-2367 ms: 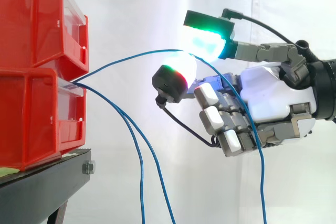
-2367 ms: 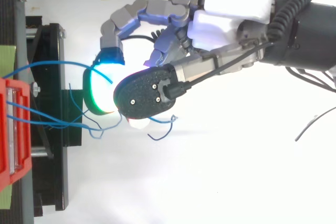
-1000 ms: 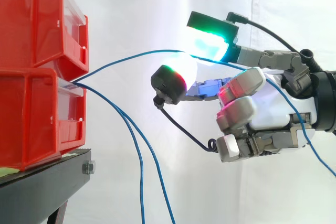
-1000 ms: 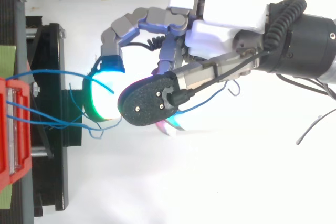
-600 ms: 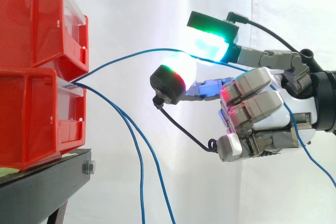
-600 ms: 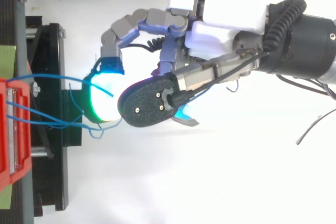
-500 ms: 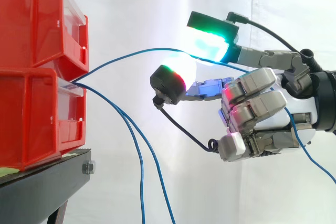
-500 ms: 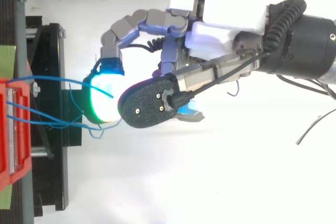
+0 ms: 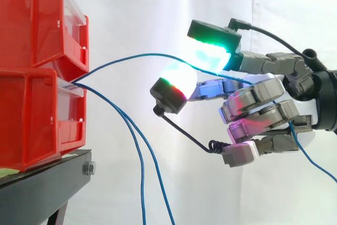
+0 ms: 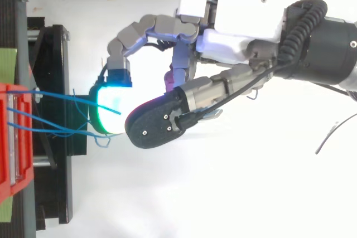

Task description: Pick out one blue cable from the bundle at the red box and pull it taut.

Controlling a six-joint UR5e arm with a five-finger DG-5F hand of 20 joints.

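- Far left in the side view: two red bins [image 9: 31,114] stacked one on the other, sitting on a black stand [image 9: 47,180]. From above you see the bin edge [image 10: 8,143] and the stand [image 10: 56,82] along the left side too.
- A few blue cables come out of the front of the lower bin. Two of them, the hanging cables [image 9: 141,183], drop straight off below the stand's edge and run out the bottom of the side view, close together.
- The one that matters, the blue cable [image 9: 131,56], leaves the same spot on the lower bin, climbs in a shallow arc and heads right toward the hand. It's bowed, not a straight line, so there's slack in it.
- In the top view the cables [image 10: 50,112] fan out from the bin across the stand and reach the glowing pads.
- White curtain [image 9: 137,3] behind everything.
- Middle: two fingertips [image 9: 213,51] stick out toward the bins, a green-glowing one on top and a white one with a red rim below it. The blue cable runs between them.
- Right: the hand [image 9: 274,82], seen from the side here [image 10: 245,15]. Its other fingers are curled in tight toward the palm, glowing pinkish, and the cable goes through that curl, so it's closed around the cable.
- Past the curled fingers the cable comes out underneath and slopes down to the right edge.
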